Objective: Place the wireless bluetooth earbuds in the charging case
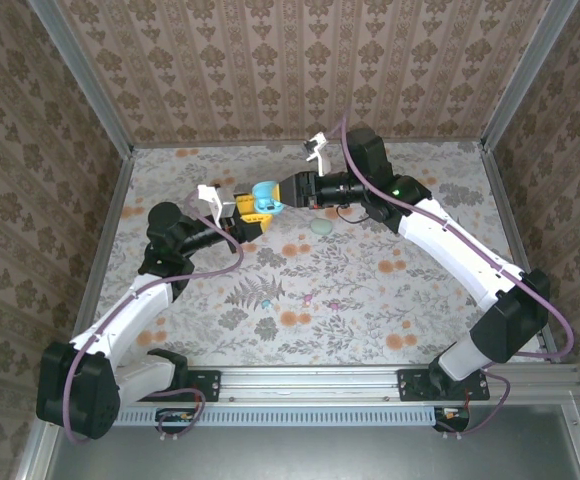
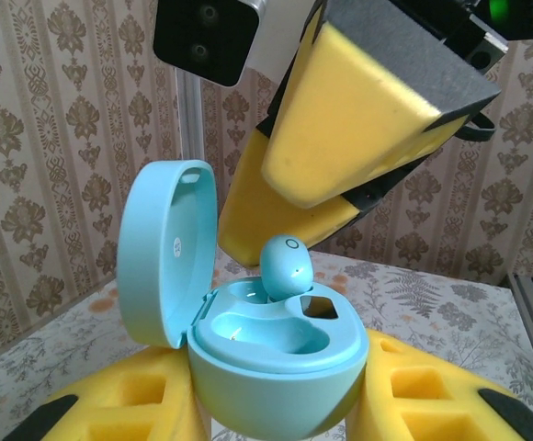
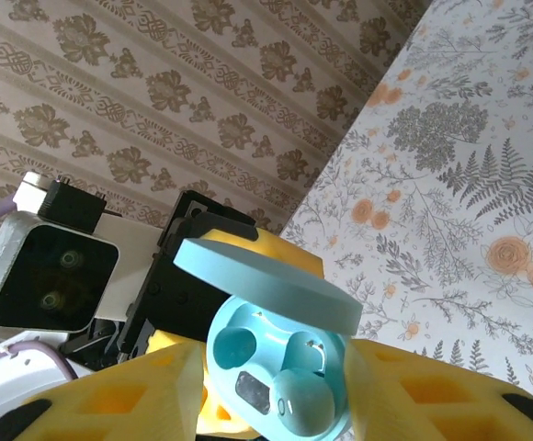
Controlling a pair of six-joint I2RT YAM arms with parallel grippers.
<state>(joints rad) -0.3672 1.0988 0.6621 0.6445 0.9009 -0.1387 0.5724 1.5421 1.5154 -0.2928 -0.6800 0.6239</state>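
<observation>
The left hand [image 2: 276,404] is clamped on the lower shell of the light blue charging case [image 2: 280,363] and holds it clear of the tabletop [image 1: 420,300], with the hinged lid [image 2: 161,253] swung back, probably so the sockets face the other arm. One blue earbud [image 2: 287,266] stands in the far socket, its rounded head proud of the rim, so it looks not fully seated. The near socket [image 2: 266,333] is empty. The right hand [image 3: 276,386] hangs just above the case with its yellow fingers [image 2: 368,119] parted and touching neither the bud nor the case. On the tabletop, well apart, lie a pale green case [image 1: 322,229] and tiny loose buds [image 1: 308,298], presumably next to be loaded.
</observation>
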